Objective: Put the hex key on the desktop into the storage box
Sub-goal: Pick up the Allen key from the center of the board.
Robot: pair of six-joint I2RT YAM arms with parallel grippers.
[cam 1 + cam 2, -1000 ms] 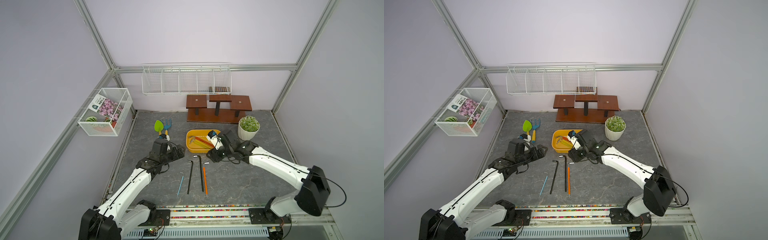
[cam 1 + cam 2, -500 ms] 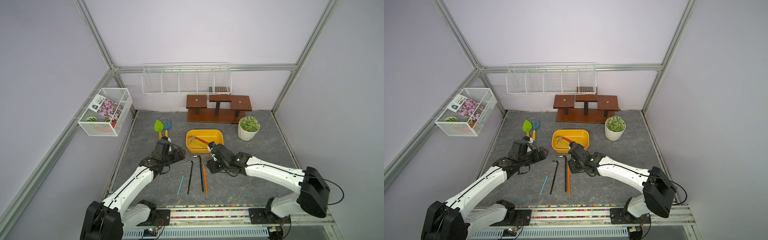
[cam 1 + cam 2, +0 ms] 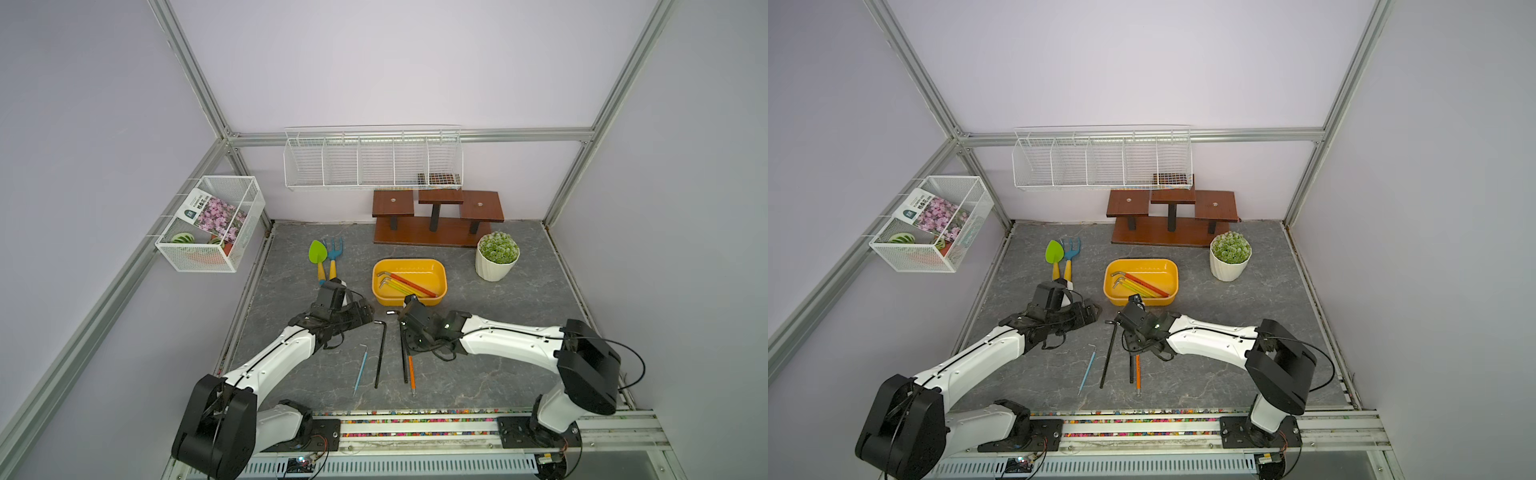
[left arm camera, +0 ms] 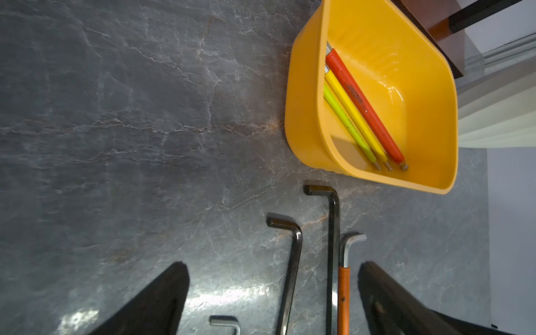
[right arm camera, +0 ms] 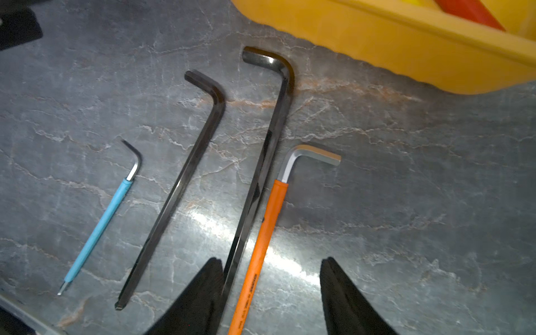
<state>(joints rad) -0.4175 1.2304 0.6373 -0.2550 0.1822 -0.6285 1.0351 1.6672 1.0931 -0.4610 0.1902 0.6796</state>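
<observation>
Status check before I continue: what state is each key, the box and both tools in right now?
left tool: open, empty, above the desktop.
right tool: open, hovering above the hex keys, not gripping.
orange hex key: flat on the desktop.
long black hex key: flat, alongside the orange one.
short black hex key: flat, free.
blue hex key: flat, free.
storage box: upright, holding three coloured keys.
</observation>
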